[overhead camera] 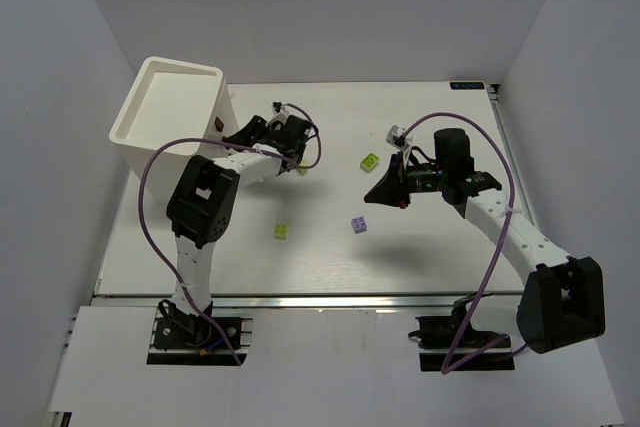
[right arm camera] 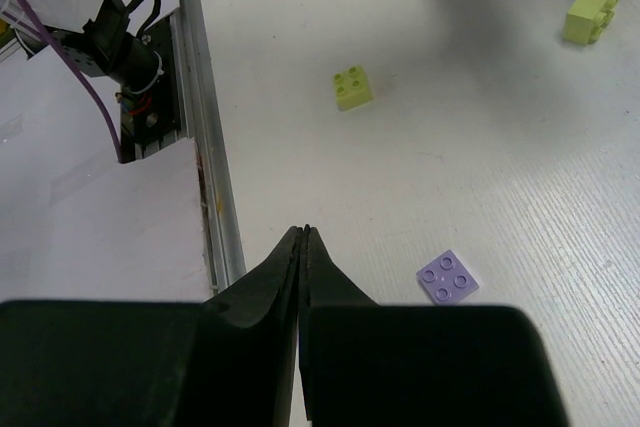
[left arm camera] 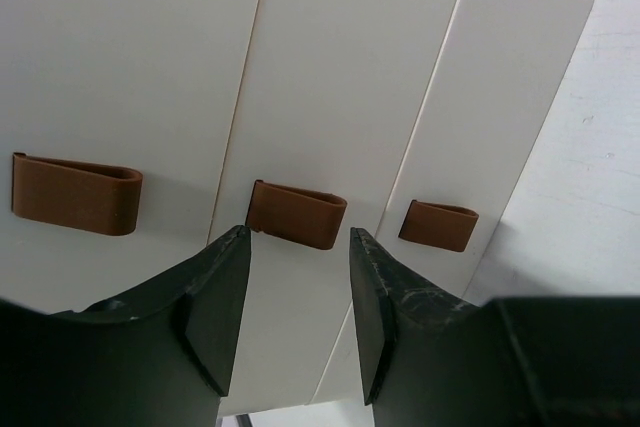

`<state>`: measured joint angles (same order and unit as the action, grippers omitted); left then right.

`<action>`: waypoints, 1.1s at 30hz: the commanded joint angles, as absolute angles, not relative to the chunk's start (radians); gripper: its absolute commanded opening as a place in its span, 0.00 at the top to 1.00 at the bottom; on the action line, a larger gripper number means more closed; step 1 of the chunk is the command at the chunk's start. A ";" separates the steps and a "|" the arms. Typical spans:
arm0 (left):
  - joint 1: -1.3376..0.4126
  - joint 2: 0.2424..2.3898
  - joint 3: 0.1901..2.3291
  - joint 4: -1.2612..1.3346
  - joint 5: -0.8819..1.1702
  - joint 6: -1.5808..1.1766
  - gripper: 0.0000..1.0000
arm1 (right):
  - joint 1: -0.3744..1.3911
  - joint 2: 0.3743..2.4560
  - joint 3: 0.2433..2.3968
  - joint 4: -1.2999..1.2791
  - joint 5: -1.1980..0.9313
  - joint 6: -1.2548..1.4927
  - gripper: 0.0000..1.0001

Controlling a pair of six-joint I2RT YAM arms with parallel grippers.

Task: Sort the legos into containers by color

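The containers are three cream-white drawers with brown knobs, in the front of a tall white box. My left gripper is open at that front, and the middle knob sits just beyond its fingertips, between them. In the top view the left gripper is beside the box. My right gripper is shut and empty, hovering over the table. Loose legos lie on the table: a lavender one and yellow-green ones.
Another yellow-green brick shows at the top right of the right wrist view. A small brick lies under the left arm's purple cable. The table's metal front rail and the left arm's base lie to the right gripper's left.
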<state>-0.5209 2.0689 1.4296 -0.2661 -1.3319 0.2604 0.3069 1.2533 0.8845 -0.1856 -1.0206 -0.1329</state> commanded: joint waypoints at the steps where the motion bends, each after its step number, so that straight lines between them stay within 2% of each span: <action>1: -0.523 2.065 1.430 -0.180 -1.385 0.304 0.45 | 0.302 1.261 0.911 -0.204 -1.040 -0.152 0.98; 10: -0.523 2.102 1.422 -0.094 -1.424 0.367 0.44 | 0.302 1.267 0.914 -0.209 -1.042 -0.158 0.98; 21: -0.523 2.115 1.401 0.070 -1.479 0.488 0.50 | 0.302 1.272 0.917 -0.216 -1.042 -0.164 0.98; 33: -0.523 2.120 1.364 0.126 -1.483 0.528 0.47 | 0.302 1.270 0.920 -0.219 -1.043 -0.167 0.98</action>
